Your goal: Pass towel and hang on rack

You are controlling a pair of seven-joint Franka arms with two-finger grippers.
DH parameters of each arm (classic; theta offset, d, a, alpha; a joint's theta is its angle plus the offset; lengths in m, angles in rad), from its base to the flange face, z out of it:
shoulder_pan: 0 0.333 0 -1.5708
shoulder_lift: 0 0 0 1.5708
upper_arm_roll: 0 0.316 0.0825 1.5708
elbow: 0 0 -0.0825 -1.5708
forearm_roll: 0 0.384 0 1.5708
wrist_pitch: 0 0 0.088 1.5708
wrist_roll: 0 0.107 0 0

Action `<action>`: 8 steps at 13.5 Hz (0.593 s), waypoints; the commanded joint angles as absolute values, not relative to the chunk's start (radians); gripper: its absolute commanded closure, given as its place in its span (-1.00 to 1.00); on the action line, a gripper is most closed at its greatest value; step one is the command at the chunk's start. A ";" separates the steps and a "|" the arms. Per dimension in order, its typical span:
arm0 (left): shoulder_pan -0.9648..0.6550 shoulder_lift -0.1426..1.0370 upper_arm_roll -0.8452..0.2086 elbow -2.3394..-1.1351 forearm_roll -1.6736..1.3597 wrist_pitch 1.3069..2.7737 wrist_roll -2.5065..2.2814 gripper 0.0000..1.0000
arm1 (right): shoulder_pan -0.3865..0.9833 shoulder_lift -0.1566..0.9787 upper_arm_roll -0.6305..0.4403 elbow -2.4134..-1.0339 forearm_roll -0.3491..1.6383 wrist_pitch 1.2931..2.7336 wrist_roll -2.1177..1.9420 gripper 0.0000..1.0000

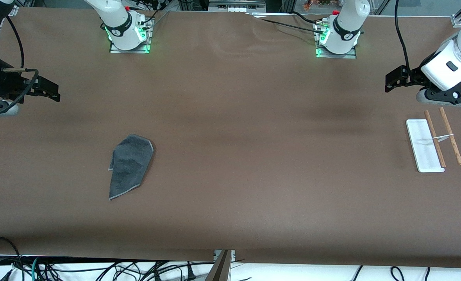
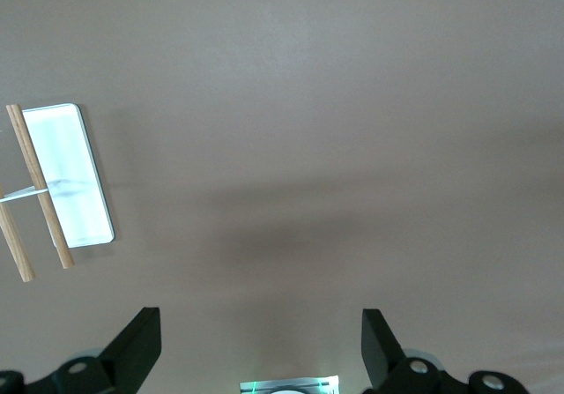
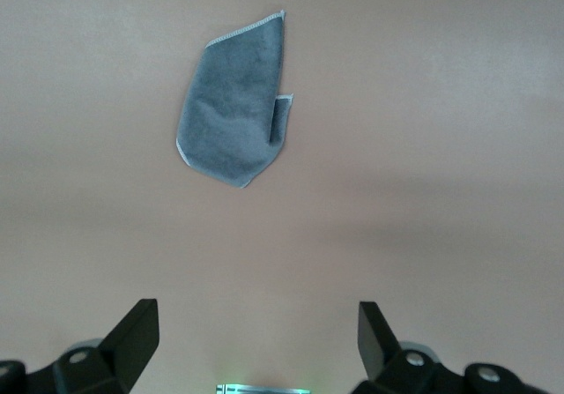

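The dark grey towel (image 1: pixel 130 166) lies flat and partly folded on the brown table toward the right arm's end, with a light trim along its edge. In the right wrist view the towel (image 3: pixel 233 103) lies ahead of my right gripper (image 3: pixel 257 337). My right gripper (image 1: pixel 50 90) hangs open and empty over bare table at that end. The rack (image 1: pixel 424 150) stands at the left arm's end, a white base with two thin wooden rods (image 1: pixel 451 136). My left gripper (image 1: pixel 393 80) hangs open and empty over the table beside the rack (image 2: pixel 75 182).
Both arm bases (image 1: pixel 129 37) (image 1: pixel 336 39) stand along the table edge farthest from the front camera. Cables lie under the nearest table edge (image 1: pixel 215 253). A wide stretch of brown cloth separates towel and rack.
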State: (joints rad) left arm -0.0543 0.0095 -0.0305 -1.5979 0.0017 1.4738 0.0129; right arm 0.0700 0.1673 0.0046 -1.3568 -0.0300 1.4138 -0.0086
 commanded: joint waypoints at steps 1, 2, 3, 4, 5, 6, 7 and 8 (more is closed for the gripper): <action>-0.048 0.006 -0.032 -1.589 -0.014 1.463 0.021 -1.00 | 0.066 0.211 0.014 -1.348 -0.046 1.454 -0.003 -1.00; -0.048 0.005 -0.032 -1.589 -0.012 1.460 0.021 -1.00 | 0.066 0.257 0.014 -1.348 -0.049 1.482 -0.003 -1.00; -0.048 0.005 -0.032 -1.589 -0.014 1.456 0.021 -1.00 | 0.064 0.280 0.012 -1.348 -0.045 1.506 -0.005 -1.00; -0.048 0.005 -0.032 -1.589 -0.014 1.456 0.021 -1.00 | 0.066 0.303 0.014 -1.350 -0.041 1.561 -0.005 -1.00; -0.048 0.005 -0.032 -1.589 -0.014 1.454 0.021 -1.00 | 0.067 0.334 0.015 -1.350 -0.038 1.615 -0.005 -1.00; -0.049 0.006 -0.032 -1.589 -0.014 1.454 0.020 -1.00 | 0.080 0.366 0.015 -1.351 -0.044 1.658 -0.005 -1.00; -0.048 0.006 -0.032 -1.589 -0.014 1.454 0.020 -1.00 | 0.087 0.403 0.015 -1.351 -0.046 1.710 -0.005 -1.00; -0.048 0.006 -0.032 -1.591 -0.014 1.454 0.021 -1.00 | 0.092 0.440 0.015 -1.351 -0.046 1.762 -0.005 -1.00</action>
